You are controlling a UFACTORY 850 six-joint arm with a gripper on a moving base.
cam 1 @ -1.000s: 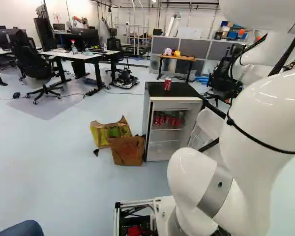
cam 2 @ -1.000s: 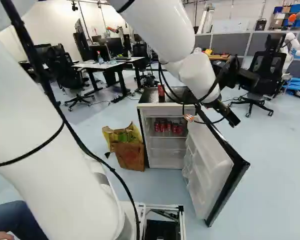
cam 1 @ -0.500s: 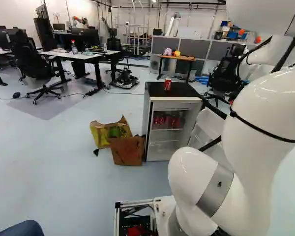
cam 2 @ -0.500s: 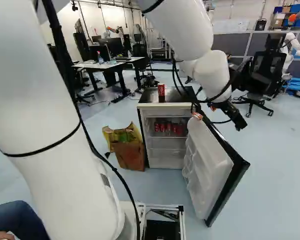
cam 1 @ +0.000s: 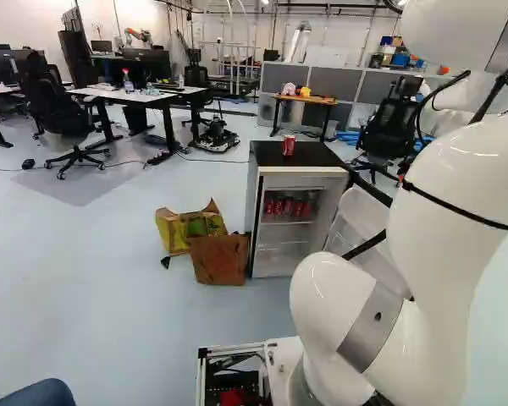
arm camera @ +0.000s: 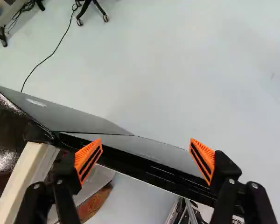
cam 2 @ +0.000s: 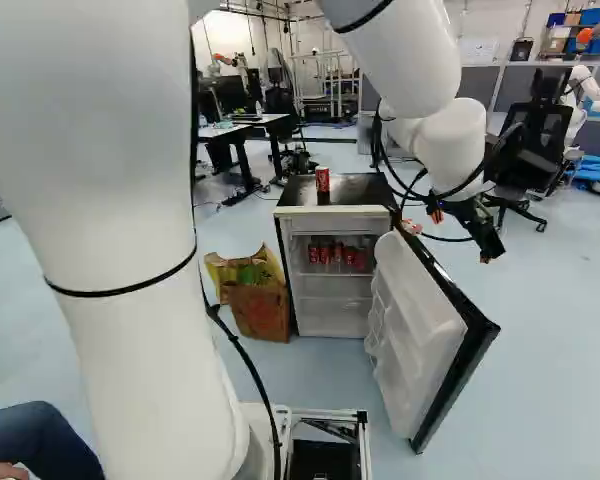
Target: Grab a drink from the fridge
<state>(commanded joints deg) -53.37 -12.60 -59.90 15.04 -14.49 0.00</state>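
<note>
- The gripper [cam 2: 490,252] is open, its two fingers stand wide apart with nothing gripped
- In the wrist view, the door [cam 2: 417,325] passes below the fingers, crossing from one side to the other
- One red can [cam 2: 322,179] stands upright on top of the fridge [cam 2: 332,211]
- More red cans [cam 2: 338,255] stand together on the upper shelf inside
- The brown bag [cam 2: 257,312] is on the floor, just beside the fridge

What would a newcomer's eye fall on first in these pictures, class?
Probably the big white arm, rising at the left of the right base view. Beyond it stands the fridge, door swung open, red cans inside. In the wrist view, the open gripper shows bright orange pads.
</note>
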